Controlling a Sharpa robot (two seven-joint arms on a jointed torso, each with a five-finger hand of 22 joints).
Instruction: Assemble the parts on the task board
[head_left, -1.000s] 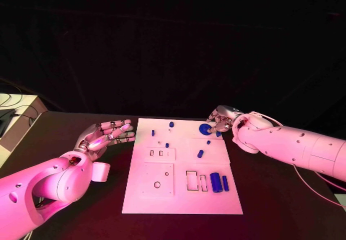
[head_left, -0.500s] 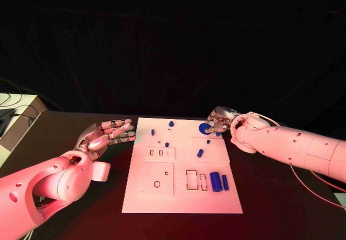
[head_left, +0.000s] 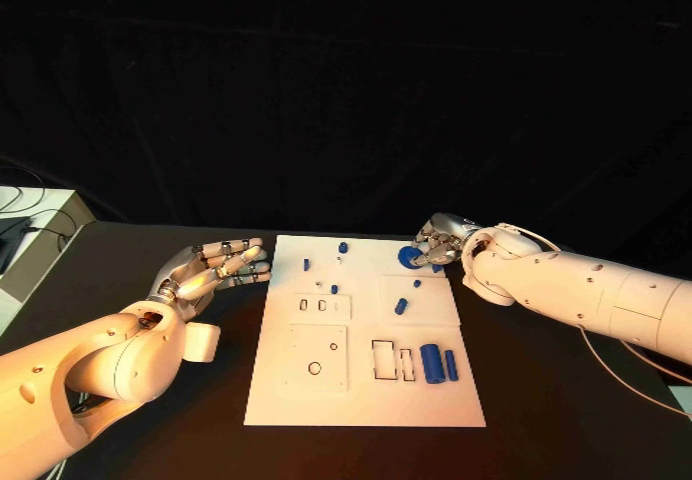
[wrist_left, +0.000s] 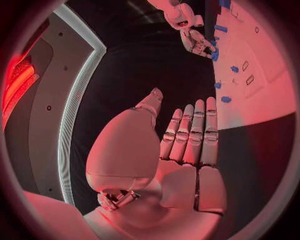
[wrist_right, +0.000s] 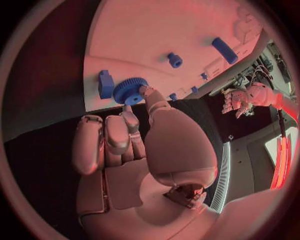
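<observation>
The white task board (head_left: 296, 400) lies in the middle of the black table. A blue gear (head_left: 410, 258) sits at its far right corner, with a small blue block (wrist_right: 105, 84) beside it. My right hand (head_left: 440, 240) is at the gear: in the right wrist view the thumb tip (wrist_right: 147, 93) touches the gear (wrist_right: 130, 91) and a fingertip (wrist_right: 130, 115) meets its edge, the other fingers curled in. My left hand (head_left: 216, 268) hovers left of the board, flat, fingers straight and holding nothing. A blue cylinder (head_left: 430, 362) and a blue bar (head_left: 451, 366) lie near the board's right edge.
Small blue parts (head_left: 401, 307) are scattered over the board's far half, one near the far edge (head_left: 343, 247). Rectangular slots (head_left: 384, 361) and a round hole (head_left: 315, 369) open in its near half. A pale box (head_left: 36, 235) stands at the table's left edge.
My right hand has crept slightly in toward the gear. The left hand and the parts on the board have not moved.
</observation>
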